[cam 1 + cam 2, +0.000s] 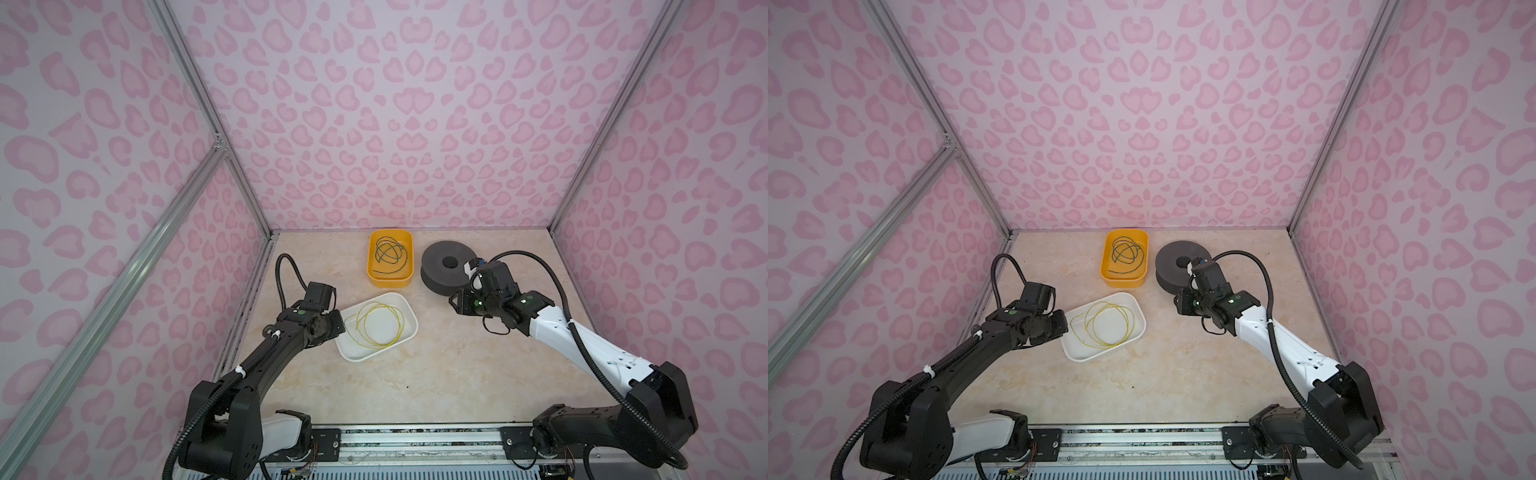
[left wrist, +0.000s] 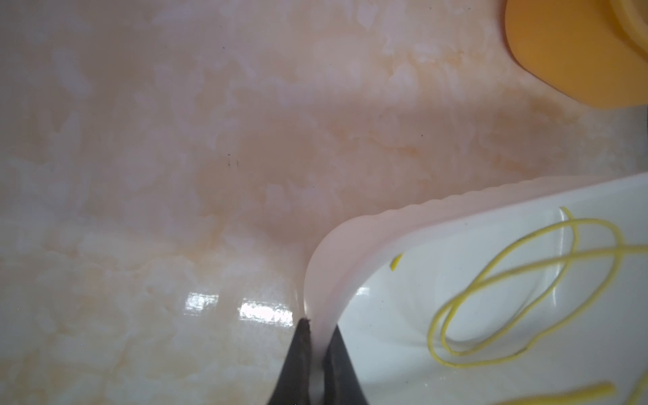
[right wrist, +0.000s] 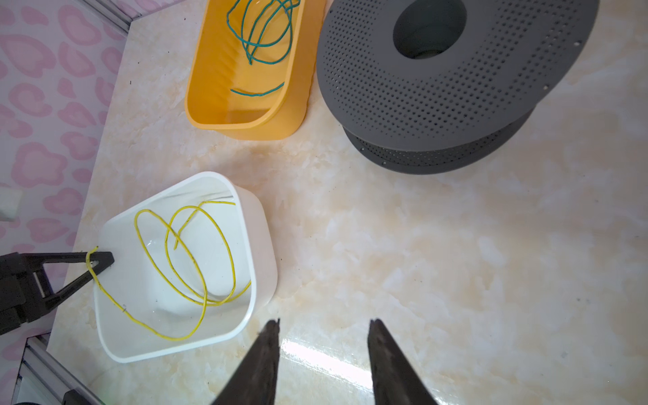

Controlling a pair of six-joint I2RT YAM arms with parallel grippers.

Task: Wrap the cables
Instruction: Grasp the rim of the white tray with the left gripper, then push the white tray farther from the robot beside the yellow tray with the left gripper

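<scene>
Two cables, each loose in its own container. The yellow cable [image 3: 231, 261] lies in slack loops inside the white tray [image 1: 365, 357], on the table [image 1: 415, 374] toward its left side. The dark green cable [image 3: 257, 94] sits tangled in the orange bin [image 1: 390, 282] farther back, just beside a dark grey perforated spool [image 1: 440, 249] lying flat.

The left gripper [image 2: 317, 326] is pinched tight on the white tray's wall, one finger inside and one outside. One end of the yellow cable curls across its tip; I cannot tell whether the wire is pinched too.

The right gripper [image 3: 324, 322] hangs over the tabletop in front of the spool, fingers apart, gripping nothing.
</scene>
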